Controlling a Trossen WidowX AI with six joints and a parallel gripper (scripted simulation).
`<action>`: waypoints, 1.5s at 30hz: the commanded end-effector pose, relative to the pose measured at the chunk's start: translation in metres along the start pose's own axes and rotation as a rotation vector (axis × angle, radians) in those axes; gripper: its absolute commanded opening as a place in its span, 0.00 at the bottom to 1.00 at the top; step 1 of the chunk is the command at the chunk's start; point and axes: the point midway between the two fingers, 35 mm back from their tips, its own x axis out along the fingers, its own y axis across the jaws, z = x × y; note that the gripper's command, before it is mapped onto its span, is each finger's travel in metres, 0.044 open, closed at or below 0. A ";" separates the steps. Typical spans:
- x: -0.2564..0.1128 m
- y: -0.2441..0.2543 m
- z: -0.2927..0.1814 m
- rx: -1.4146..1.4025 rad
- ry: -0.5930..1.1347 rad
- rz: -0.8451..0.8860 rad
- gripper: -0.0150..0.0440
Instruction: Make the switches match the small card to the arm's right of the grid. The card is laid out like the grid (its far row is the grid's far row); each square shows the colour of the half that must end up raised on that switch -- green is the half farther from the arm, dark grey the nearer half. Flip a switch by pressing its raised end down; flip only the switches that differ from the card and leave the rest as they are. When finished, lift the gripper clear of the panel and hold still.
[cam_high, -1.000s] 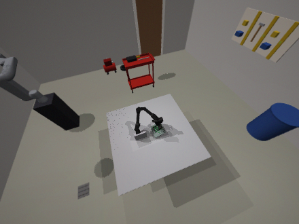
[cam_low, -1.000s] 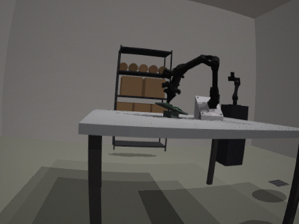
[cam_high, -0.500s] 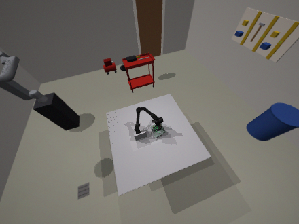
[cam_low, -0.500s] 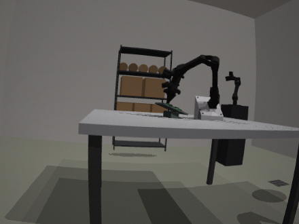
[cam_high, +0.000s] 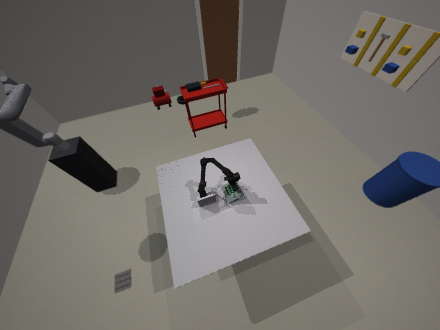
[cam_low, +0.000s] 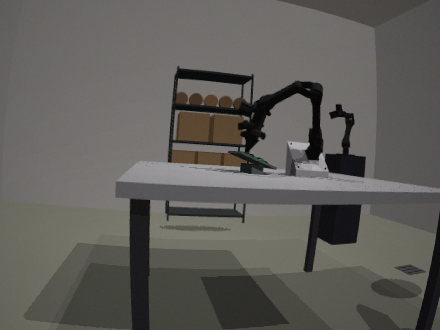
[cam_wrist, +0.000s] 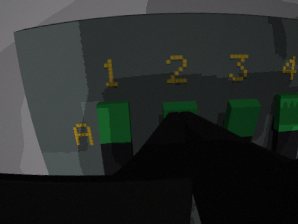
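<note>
The switch panel (cam_high: 233, 200) (cam_wrist: 45, 95) is tilted on the table, with yellow marks 1 to 4 and A in the wrist view. Switch A1 (cam_wrist: 114, 122), switch A3 (cam_wrist: 243, 119) and switch A4 (cam_wrist: 286, 114) show green far halves; dark near halves show on A1 and A4. My gripper (cam_wrist: 178, 122) (cam_low: 248, 150) is shut and empty. Its tips overlap switch A2 (cam_wrist: 180, 106) in the wrist view, hiding its lower part; contact cannot be told. The rows nearer the arm are hidden by the fingers. The card cannot be made out, and which halves are raised is unclear.
The white table (cam_high: 220, 245) (cam_low: 210, 189) carries the panel and the arm's pale base mount (cam_high: 207, 200) (cam_low: 310, 170), which stands close to the panel. A red trolley (cam_high: 205, 91), a shelf rack (cam_low: 214, 75) and a blue barrel (cam_high: 395, 185) stand away from the table.
</note>
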 end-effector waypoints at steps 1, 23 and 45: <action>0.002 0.000 -0.001 0.003 0.004 -0.003 0.25; -0.021 -0.002 0.000 0.001 -0.007 -0.004 0.25; -0.028 -0.056 -0.022 0.003 -0.046 -0.008 0.25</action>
